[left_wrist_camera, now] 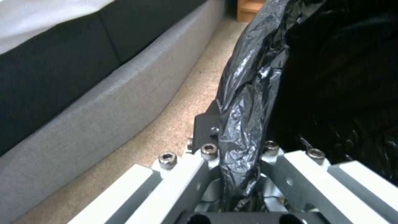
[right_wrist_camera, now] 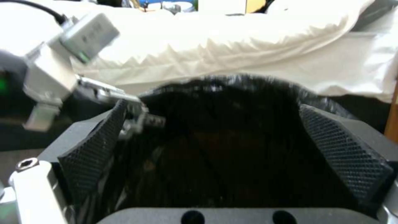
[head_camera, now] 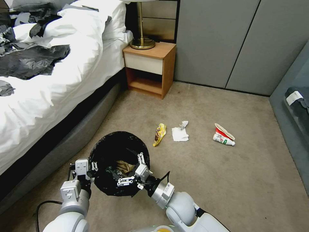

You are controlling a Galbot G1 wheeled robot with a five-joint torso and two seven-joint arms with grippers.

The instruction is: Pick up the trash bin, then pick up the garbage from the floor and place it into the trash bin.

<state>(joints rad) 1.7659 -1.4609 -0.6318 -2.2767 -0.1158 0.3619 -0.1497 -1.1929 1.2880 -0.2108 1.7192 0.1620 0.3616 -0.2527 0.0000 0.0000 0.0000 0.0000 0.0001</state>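
Holding the trash bin (head_camera: 119,162) on the carpet near the bed, the left gripper (head_camera: 91,167) pinches its bag-lined rim at nine o'clock. The right gripper (head_camera: 128,172), jaws spread and empty, hangs over the bin's mouth at five o'clock, with crumpled tan paper (head_camera: 126,167) lying inside below it. One drop looks done. Next likely calls for reaching out at one o'clock to the yellow snack wrapper (head_camera: 159,134), white tissue (head_camera: 180,133) and squashed cup (head_camera: 224,135).

A: What colours do I see?
B: My trash bin (head_camera: 111,151) is lined glossy black; tan paper (head_camera: 126,166) lies inside. On beige carpet (head_camera: 209,180): yellow wrapper (head_camera: 159,134), white tissue (head_camera: 179,133), red-and-white cup (head_camera: 223,131).
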